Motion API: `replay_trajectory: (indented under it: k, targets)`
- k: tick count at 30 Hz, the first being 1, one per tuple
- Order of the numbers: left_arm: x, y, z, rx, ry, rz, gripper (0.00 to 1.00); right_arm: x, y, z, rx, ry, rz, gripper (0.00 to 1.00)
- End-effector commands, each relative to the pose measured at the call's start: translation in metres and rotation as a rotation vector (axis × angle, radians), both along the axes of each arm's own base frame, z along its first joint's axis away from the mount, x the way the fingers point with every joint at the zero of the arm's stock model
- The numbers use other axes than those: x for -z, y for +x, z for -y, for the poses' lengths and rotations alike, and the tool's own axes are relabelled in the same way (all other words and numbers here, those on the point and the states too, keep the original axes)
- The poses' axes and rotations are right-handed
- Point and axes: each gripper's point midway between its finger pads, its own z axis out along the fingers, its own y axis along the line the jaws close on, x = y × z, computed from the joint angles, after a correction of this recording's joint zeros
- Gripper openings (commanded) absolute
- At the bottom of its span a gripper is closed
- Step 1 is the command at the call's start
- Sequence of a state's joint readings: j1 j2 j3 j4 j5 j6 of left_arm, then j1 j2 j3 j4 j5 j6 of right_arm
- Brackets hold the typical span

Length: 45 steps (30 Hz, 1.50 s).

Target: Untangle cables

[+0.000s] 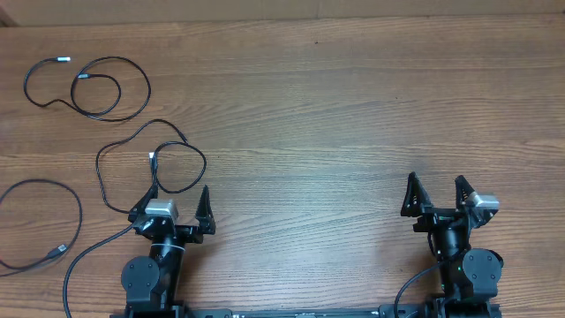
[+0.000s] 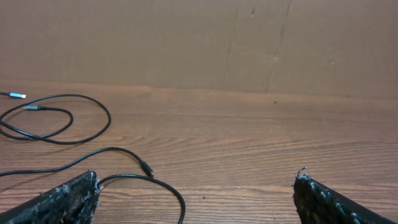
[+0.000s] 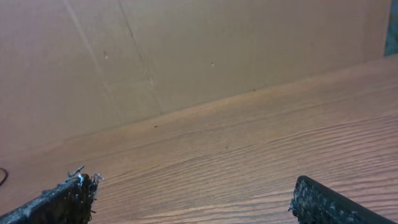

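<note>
Three thin black cables lie apart on the left of the wooden table. One cable is looped at the far left. A second cable curls just in front of my left gripper. The third cable arcs at the left edge. My left gripper is open and holds nothing. In the left wrist view the second cable loops between the fingers, beside the left one, its plug tip just ahead. The far cable lies beyond. My right gripper is open over bare wood.
A brown cardboard wall stands along the table's far edge. Thicker black cords run from the arm bases at the near edge.
</note>
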<state>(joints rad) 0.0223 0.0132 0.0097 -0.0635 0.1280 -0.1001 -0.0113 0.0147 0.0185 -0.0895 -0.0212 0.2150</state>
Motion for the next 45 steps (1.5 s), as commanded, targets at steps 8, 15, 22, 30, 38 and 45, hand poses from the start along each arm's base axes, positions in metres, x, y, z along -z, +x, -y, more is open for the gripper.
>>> replay_trajectory:
  k: [8, 15, 22, 30, 38, 45]
  targets:
    - [0.0006, -0.0003, 0.0001, 0.005, 0.018, 0.005, 1.00, 0.0015, 0.0000, 0.0017, 0.012, -0.008, 0.006, 1.00]
    - [0.0006, -0.0003, 0.0001, 0.005, 0.018, 0.005, 0.99, 0.0015, -0.0001, -0.0007, -0.006, -0.150, 0.011, 1.00]
    - [0.0006, -0.0003, 0.0001, 0.005, 0.018, 0.005, 1.00, 0.0015, -0.0001, -0.0014, -0.009, -0.172, 0.011, 1.00]
    - [0.0006, -0.0003, 0.0001, 0.005, 0.018, 0.005, 1.00, 0.0015, -0.0002, -0.0035, -0.019, -0.227, 0.014, 1.00]
    - [0.0006, -0.0003, 0.0001, 0.005, 0.018, 0.005, 1.00, 0.0010, -0.0001, -0.0026, -0.014, -0.269, 0.017, 1.00]
    - [0.0007, -0.0003, 0.0001, 0.005, 0.018, 0.005, 1.00, 0.0010, -0.0001, -0.0026, -0.015, -0.269, 0.017, 1.00]
